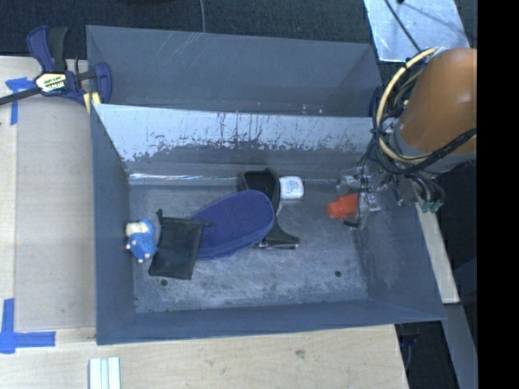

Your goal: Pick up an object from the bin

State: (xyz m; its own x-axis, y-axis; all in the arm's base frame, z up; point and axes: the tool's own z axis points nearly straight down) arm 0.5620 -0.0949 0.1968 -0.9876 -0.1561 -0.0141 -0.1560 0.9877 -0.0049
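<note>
The hand (354, 203) hangs close to the right wall of the bin (243, 79), with a small red piece (341, 208) at its tip; whether it grips, I cannot tell. Bare floor lies in front, and the blue oval pad (235, 224) sits well to the left.

Matt metal bin (312, 275) (back wall scratched), blue oval thing (235, 221) seemingly cloth
</note>
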